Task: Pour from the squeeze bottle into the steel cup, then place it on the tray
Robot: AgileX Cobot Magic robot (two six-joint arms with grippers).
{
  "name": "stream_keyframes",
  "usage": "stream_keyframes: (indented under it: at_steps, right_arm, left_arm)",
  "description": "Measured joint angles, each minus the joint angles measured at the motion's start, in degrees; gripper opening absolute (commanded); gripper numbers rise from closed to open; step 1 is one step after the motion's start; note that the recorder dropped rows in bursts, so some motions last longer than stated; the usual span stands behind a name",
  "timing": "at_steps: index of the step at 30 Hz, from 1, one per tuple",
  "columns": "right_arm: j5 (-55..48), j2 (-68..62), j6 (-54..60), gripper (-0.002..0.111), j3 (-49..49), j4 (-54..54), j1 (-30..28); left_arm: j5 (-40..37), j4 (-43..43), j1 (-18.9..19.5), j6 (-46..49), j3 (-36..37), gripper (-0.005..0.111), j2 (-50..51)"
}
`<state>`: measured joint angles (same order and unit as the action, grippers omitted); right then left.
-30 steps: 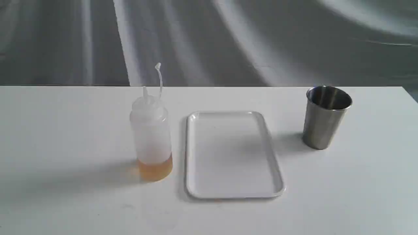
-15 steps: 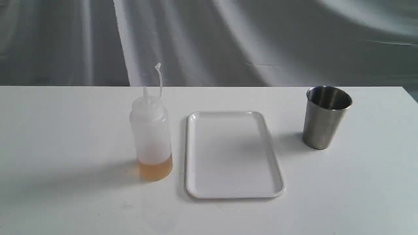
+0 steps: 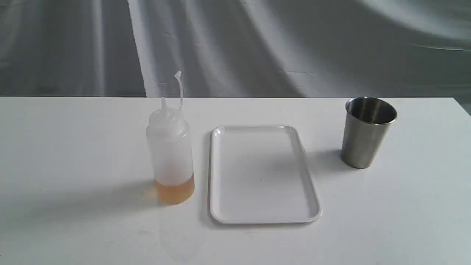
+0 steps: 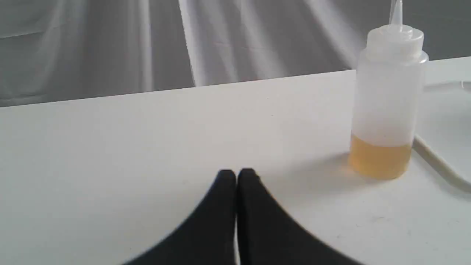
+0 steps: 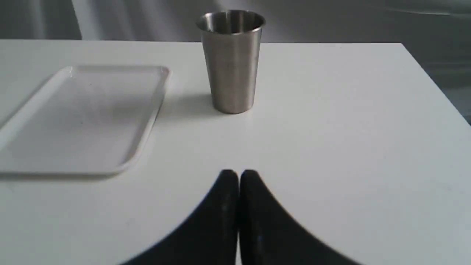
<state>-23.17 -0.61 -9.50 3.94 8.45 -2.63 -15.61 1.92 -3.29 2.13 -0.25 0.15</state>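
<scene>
Tabletop [image 3: 73, 147] first: what is it like?

— White, matte and flat. Its far edge runs straight across, and one far corner shows on the right.

And the room behind it?

— A grey backdrop cloth [image 3: 257, 48] hangs there in broad folds, with paler streaks of light across it.

Where do the things stand?

— In a row. The squeeze bottle [image 3: 170, 154] is upright on the left, just beside the tray [image 3: 261, 175] but not touching it. Amber liquid [image 3: 175, 192] fills only its bottom, and the cap strap [image 3: 179, 90] sticks straight up. The tray lies flat in the middle, its long side running away from the camera. The steel cup [image 3: 368, 132] stands upright on the right, clear of the tray and nearer the far edge.

And the arms?

— Both sit low over the table, aimed level toward the backdrop. The left gripper [image 4: 236, 175] has its black fingers pressed together, holding nothing, with the bottle ahead, off to one side and well apart. The right gripper [image 5: 239, 175] is likewise closed on nothing, the cup nearly straight ahead of it and well apart.
</scene>
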Motion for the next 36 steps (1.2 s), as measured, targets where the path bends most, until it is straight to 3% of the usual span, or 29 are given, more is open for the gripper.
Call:
stream_keyframes:
  at_steps: [8, 17, 36]
  right_arm:
    - [-5.98, -0.12, 0.00, 0.000, 11.04, -0.49, 0.00]
    - [-13.03, -10.12, 0.00, 0.000, 20.57, -0.49, 0.00]
    - [-3.81, -26.37, 0.00, 0.000, 22.42, -0.83, 0.43]
  left_arm:
    - [0.00, 0.00, 0.00, 0.00, 0.00, 0.000, 0.00]
    - [0.00, 0.00, 0.00, 0.00, 0.00, 0.000, 0.00]
    - [0.00, 0.00, 0.00, 0.00, 0.00, 0.000, 0.00]
